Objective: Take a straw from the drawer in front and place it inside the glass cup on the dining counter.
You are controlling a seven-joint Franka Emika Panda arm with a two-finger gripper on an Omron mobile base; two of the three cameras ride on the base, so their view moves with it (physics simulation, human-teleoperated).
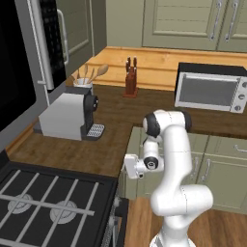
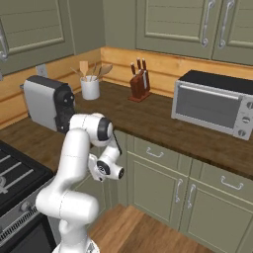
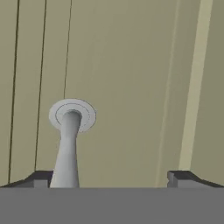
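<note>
My gripper (image 3: 111,177) is open and sits very close to a pale sage-green panel (image 3: 131,87). The panel's metal handle (image 3: 69,140) rises from a round mount between my fingertips (image 3: 41,177), close to the left one and not clamped. From the base cameras my hand (image 1: 129,166) (image 2: 94,167) is low, just under the wall counter's edge by its corner. I cannot tell whether this panel is the drawer front or a door. The straw, the glass cup and the dining counter are out of view.
The dark wood wall counter (image 1: 116,120) carries a coffee machine (image 1: 67,116), a white pot of wooden spoons (image 1: 84,84), a knife block (image 1: 130,79) and a toaster oven (image 1: 210,87). A stove (image 1: 48,202) sits at the left. Shallow drawers (image 2: 155,153) and doors (image 2: 158,192) line the base.
</note>
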